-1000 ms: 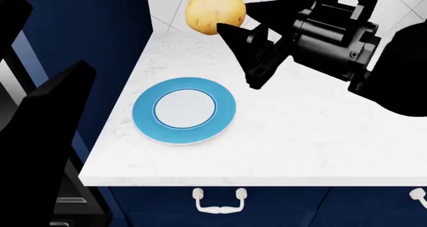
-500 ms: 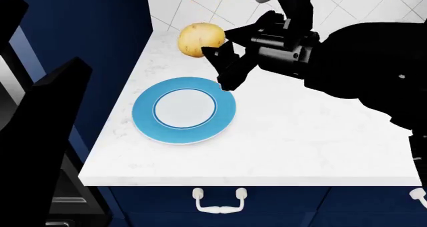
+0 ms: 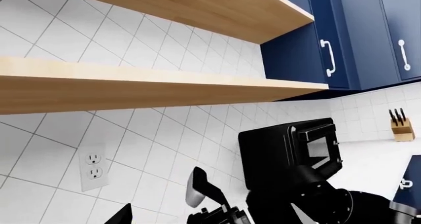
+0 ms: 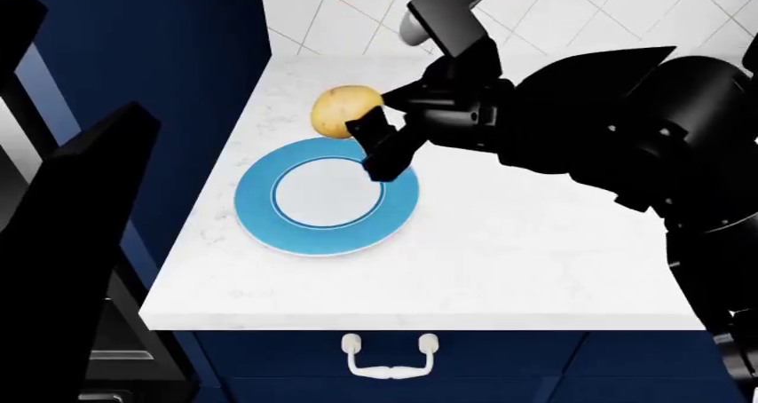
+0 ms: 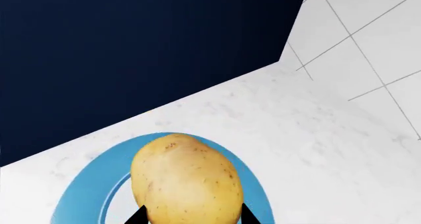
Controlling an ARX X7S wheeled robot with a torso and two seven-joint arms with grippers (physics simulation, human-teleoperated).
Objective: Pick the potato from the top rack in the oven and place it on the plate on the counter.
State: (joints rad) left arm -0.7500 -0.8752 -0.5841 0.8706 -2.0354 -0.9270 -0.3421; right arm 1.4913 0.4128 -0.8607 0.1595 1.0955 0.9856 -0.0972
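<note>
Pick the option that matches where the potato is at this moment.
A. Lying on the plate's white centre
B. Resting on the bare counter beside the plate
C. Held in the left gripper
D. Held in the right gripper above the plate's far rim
D: the potato sits between the right gripper fingers, over the far rim of the plate, not resting on it.

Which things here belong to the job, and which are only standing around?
Job: potato, held in the right tool; plate; counter.
Around: black countertop oven; knife block; wall outlet; wooden shelves.
</note>
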